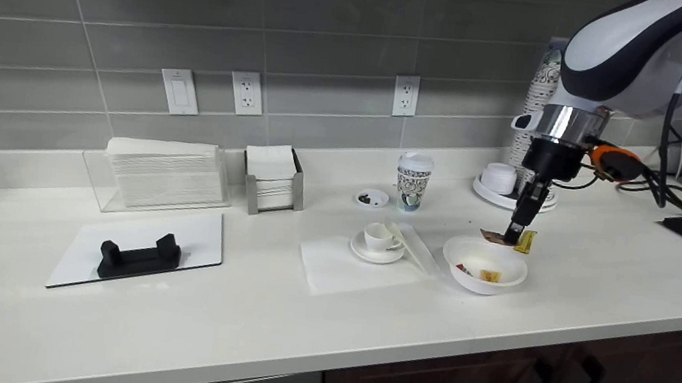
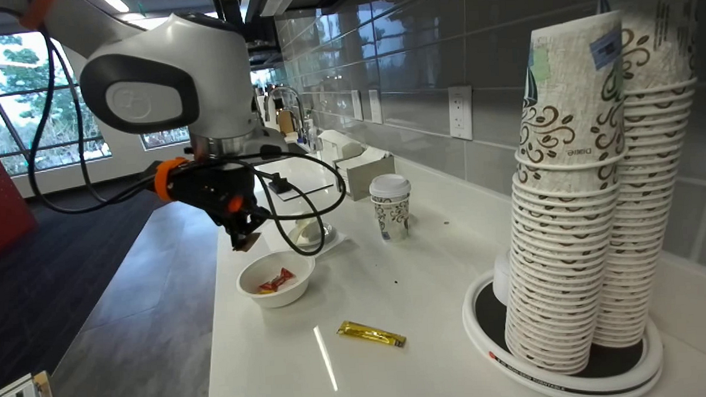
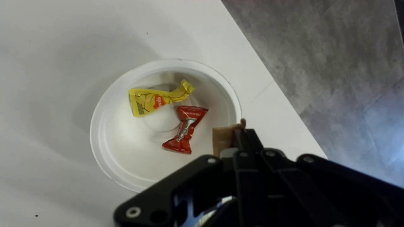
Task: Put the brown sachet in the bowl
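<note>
My gripper [image 1: 513, 236] is shut on the brown sachet [image 1: 493, 237], which juts out to one side of the fingertips. Both are held in the air above the counter, near the white bowl [image 1: 480, 287]. In an exterior view the sachet [image 2: 248, 242] shows above the bowl's [image 2: 284, 298] far rim, with the gripper [image 2: 240, 240] beside it. In the wrist view the sachet [image 3: 221, 138] overlaps the right inside of the bowl [image 3: 126, 138], and the fingertips [image 3: 244, 135] lie at its rim. The fingers hide part of the sachet.
A yellow packet [image 3: 157, 99] and a red candy [image 3: 187, 130] lie in the bowl. A gold stick packet [image 2: 371, 333] lies on the counter beside it. A cup on a saucer [image 1: 378, 238], a lidded paper cup [image 1: 412, 182] and stacked cups [image 2: 565, 232] stand around. The counter edge is close.
</note>
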